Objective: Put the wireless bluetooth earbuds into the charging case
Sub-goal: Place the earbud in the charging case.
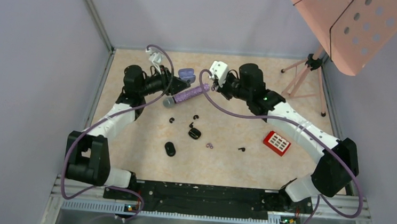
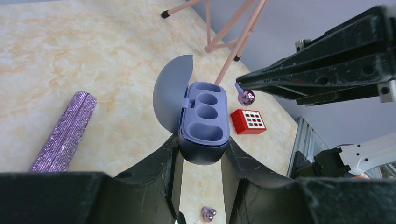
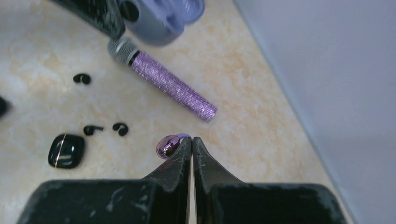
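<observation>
Arms of mine are reaching toward each other in the overhead view, my left pincer [image 1: 179,82] facing my right pincer [image 1: 211,85] over the glitter microphone [image 1: 187,96]. A loose lilac earbud [image 1: 210,145] is lying well back from both pincers, toward my bases. From the left wrist, my left pincer is clamping the lilac case [image 2: 205,116], lid standing open, while the right pincer's tips are hovering just beside its rim. From the right wrist, my right pincer is pinching a second lilac earbud [image 3: 166,145] at its very tips.
</observation>
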You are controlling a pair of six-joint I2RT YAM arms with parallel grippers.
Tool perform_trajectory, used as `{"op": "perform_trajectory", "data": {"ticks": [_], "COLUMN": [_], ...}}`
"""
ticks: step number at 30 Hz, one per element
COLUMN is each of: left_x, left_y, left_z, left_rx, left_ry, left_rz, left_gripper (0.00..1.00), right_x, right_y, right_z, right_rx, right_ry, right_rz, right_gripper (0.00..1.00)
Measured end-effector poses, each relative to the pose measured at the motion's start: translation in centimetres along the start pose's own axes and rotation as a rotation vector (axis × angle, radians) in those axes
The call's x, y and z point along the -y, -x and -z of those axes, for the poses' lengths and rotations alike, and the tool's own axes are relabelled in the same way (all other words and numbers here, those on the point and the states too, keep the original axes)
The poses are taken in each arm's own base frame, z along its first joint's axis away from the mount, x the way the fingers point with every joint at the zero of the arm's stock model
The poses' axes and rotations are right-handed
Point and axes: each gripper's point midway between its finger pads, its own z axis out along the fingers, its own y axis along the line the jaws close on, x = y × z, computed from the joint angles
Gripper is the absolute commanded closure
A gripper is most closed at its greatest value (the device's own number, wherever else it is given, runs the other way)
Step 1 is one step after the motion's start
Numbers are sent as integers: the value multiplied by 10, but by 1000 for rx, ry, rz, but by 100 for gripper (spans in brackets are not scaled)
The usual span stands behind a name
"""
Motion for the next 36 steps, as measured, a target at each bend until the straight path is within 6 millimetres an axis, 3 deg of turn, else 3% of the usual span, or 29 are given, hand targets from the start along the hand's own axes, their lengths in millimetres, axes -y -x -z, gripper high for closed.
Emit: {"op": "perform_trajectory", "data": {"ticks": [3,8,13,21,29,36], "left_x": [11,26,33,39,52,62], "left_y": [1,6,12,2,2,6], "left_z": [-8,-18,-21,-20,-18,-15], "left_rx": [-1,3,6,-34,-43,-31], "left_ry": [-20,-49,-68,-101,-136,-152], "left_rz": [-14,-43,-72,-115,-129,-149], "left_gripper": [100,100,100,100,100,100], "right_x": [9,8,7,12,5,-5], "right_y": [31,82,112,131,154,152], "right_z": [-2,-2,2,7,11,7], "right_rx": [84,223,308,368,454,471], "right_ry": [-82,-151,-186,-233,-243,-236], "right_rz": [0,20,34,32,52,66], "right_gripper": [100,100,100,100,100,100]}}
